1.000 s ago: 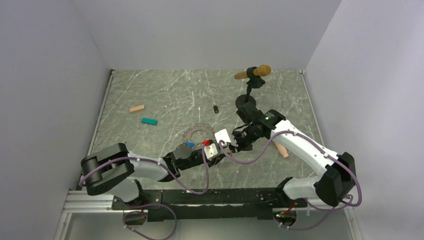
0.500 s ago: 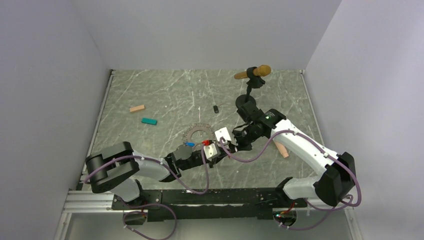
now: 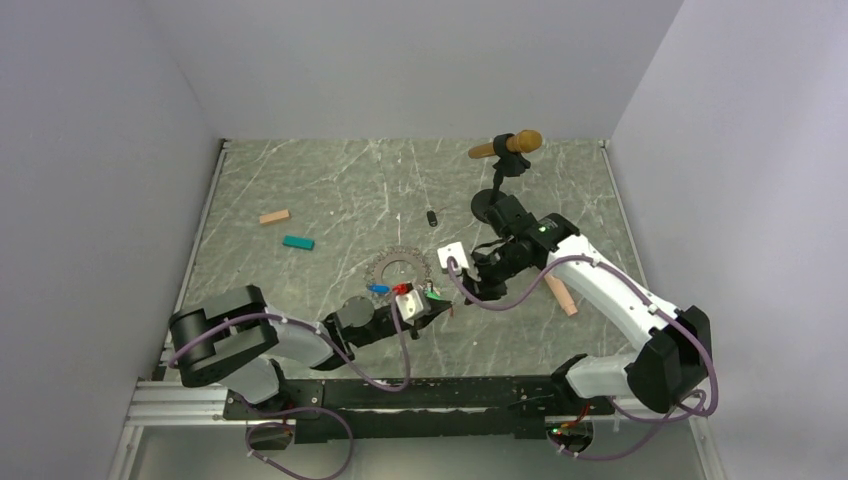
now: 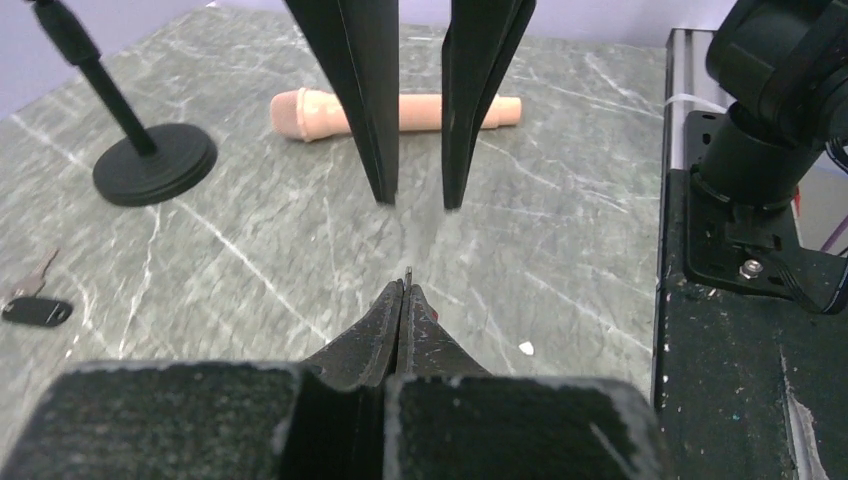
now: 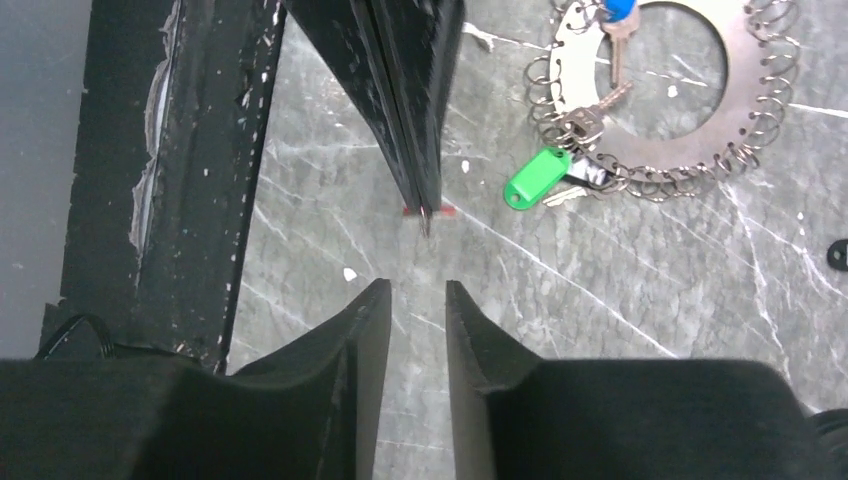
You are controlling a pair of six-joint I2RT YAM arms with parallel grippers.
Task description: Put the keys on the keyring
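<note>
R fingers [image 5: 365,340] apart, pulled back; L fingers [image 4: 385,325] clamped on red key [image 3: 403,289].

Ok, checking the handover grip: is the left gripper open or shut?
Shut. The left gripper has its jaws together with no gap, pinching the red key, whose tag shows at their tip in the right wrist view.

On my feed the grey marbled bench [image 3: 330,190] carries a tan block [image 3: 274,216] toward its left edge. A teal block [image 3: 297,242] lies near it on the side of the near edge, and the two are not touching. Toward the far right corner a black round stand base [image 4: 155,165] sits flat, and its thin stem holds an orange-pink microphone [image 3: 508,146] tilted above. A peach cylinder [image 4: 418,112] lies flat toward the right edge.
</note>
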